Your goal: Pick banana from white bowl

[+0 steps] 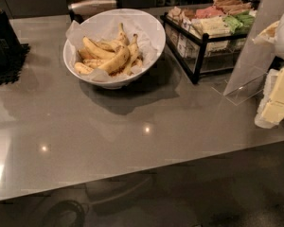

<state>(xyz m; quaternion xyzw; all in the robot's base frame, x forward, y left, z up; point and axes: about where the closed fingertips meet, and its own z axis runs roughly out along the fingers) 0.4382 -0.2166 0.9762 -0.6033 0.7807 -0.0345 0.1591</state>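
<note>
The white bowl (154,28) sits at the back middle of the grey counter, lined with crinkled white paper. Several yellow bananas (110,56) with brown spots lie piled in it. My gripper (276,100), white with cream-coloured parts, is at the right edge of the view, well above the counter. It is well to the right of the bowl and touches nothing. It holds no banana.
A black wire rack of packets (203,34) stands just right of the bowl. A clear sign holder (255,56) stands between the rack and my gripper. A black appliance on a mat (2,44) is at far left. The counter's front edge (146,167) runs across the lower view.
</note>
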